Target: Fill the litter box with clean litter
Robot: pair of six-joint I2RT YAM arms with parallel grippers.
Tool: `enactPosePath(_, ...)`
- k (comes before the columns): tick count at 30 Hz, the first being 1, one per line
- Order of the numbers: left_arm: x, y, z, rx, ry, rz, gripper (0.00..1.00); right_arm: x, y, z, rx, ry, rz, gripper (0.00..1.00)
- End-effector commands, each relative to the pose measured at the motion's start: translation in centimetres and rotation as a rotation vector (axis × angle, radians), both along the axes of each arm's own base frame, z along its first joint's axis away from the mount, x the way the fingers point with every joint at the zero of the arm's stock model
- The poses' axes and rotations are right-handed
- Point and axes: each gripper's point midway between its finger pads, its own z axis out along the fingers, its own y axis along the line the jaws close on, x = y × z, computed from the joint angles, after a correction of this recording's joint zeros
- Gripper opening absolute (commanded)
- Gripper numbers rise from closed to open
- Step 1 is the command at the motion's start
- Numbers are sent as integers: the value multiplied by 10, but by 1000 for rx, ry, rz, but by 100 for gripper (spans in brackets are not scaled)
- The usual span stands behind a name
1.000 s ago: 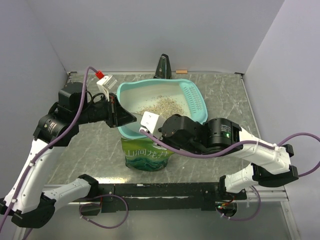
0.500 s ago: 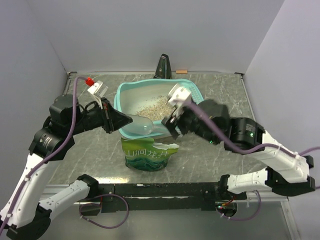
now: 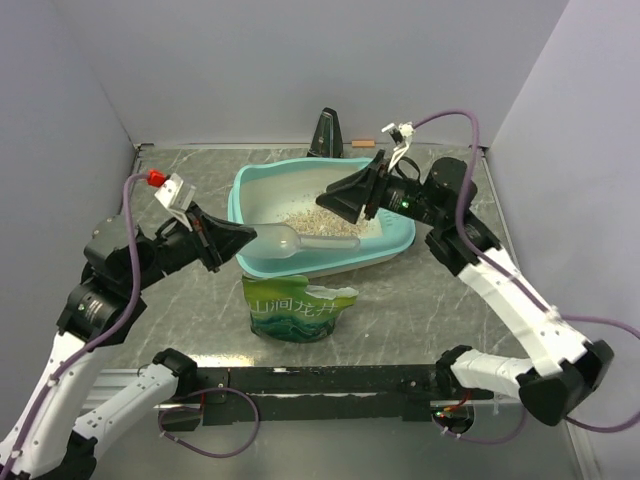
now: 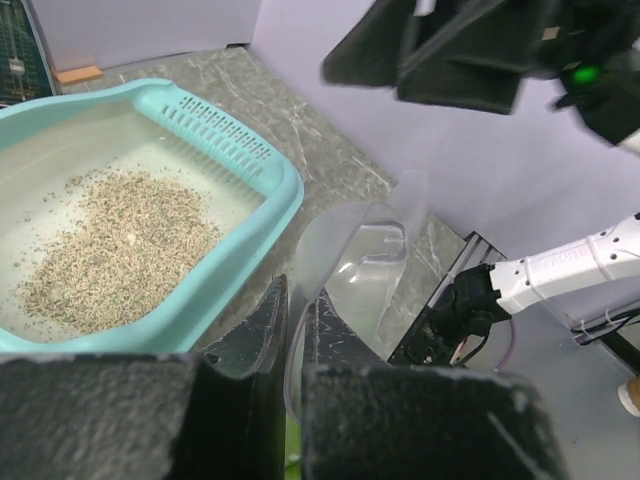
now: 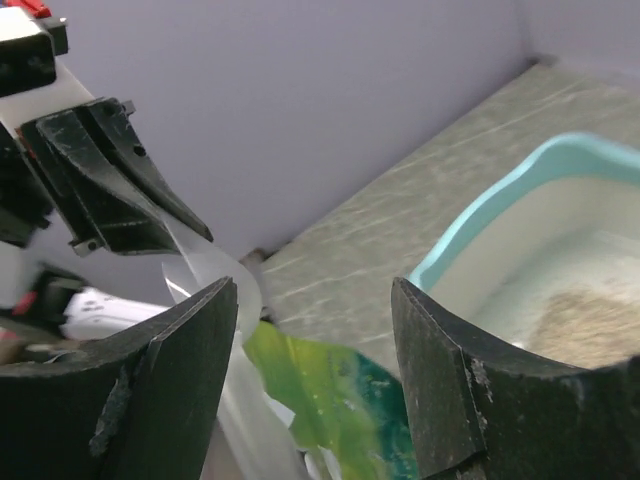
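Whole thing sits in a little booth: a plain pale-lavender back wall [image 3: 300, 70], plus a left wall [image 3: 50, 120] and a right wall [image 3: 570, 150] in the same colour, boxing in a tabletop [image 3: 190, 315] with a grey-green marble look and pale veins. At the far edge, right up against the back wall, a dark pointed thing [image 3: 328, 132] stands upright with a small tan block [image 3: 362, 143] lying just beside it, and a black rail [image 3: 320, 378] runs along the near edge. Lighting's soft and even, shadows on the marble pretty faint.
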Motion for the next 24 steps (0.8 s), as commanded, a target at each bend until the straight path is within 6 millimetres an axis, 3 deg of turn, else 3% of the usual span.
enactPosePath(1, 12, -6, 13, -27, -93, -8, 1, -24, -10, 16, 217, -9, 276, 69)
enactPosePath(3, 12, -8, 11, -24, -97, -23, 1, -15, -23, 4, 229, -12, 257, 69)
enactPosePath(10, 27, -8, -2, -43, -74, -74, 1, -26, -47, -40, 264, 7, 311, 69)
enactPosePath(15, 32, -11, -4, -62, -81, -101, 1, -34, -50, -52, 269, -14, 329, 69)
enactPosePath(24, 36, -19, -4, -84, -67, -152, 1, -29, -47, -65, 279, 20, 348, 68)
